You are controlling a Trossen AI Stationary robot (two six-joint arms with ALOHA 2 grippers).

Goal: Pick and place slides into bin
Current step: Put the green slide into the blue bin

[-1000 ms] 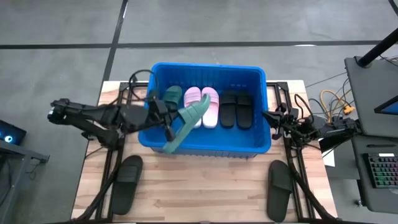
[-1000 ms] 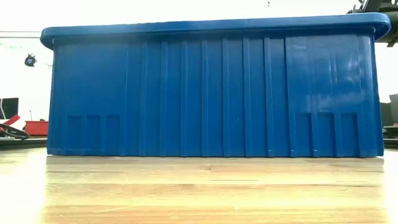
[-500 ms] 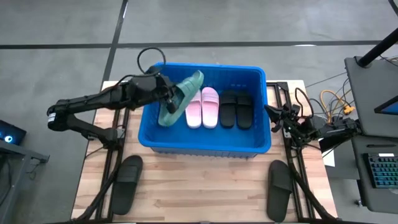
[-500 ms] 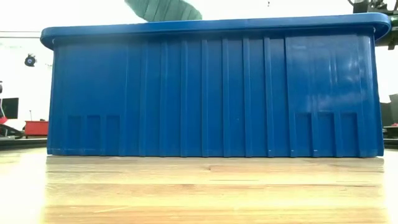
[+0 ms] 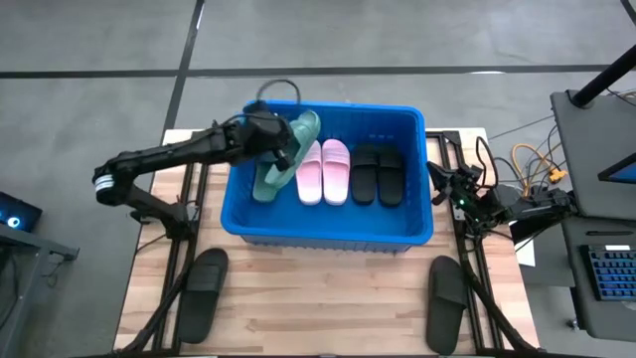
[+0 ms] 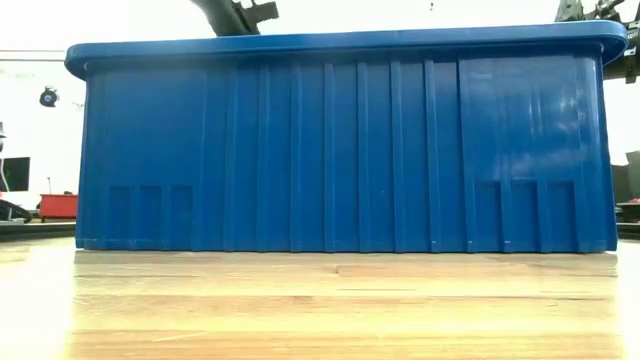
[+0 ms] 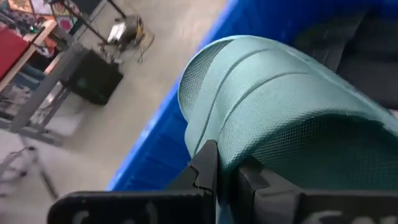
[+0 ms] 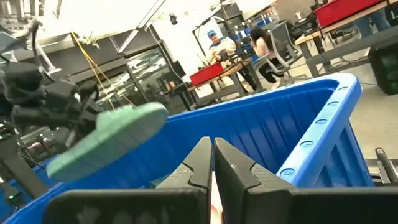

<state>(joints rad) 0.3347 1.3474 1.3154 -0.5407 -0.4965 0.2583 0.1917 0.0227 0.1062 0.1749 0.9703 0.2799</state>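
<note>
Green rubber fills the left gripper [image 5: 281,149], whose fingers are clamped on a slide [image 5: 283,157] hanging tilted over the left end of the blue bin [image 5: 328,234]. Beside it in the bin lie two pink slides [image 5: 323,171] and two black slides [image 5: 378,174]. The right gripper [image 5: 444,187], fingers pressed together and empty, waits just outside the bin's right wall; two more black slides [image 5: 202,293] lie on the wooden table [image 5: 328,308] in front.

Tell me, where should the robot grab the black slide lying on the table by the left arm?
Probably by its wide strap. The black slide lies flat and sole-down on the wooden table, in front of the blue bin, so the strap arches up as the one raised part. Coming straight down from above, one finger could slip under the strap through the open toe and the other press on top.
</note>
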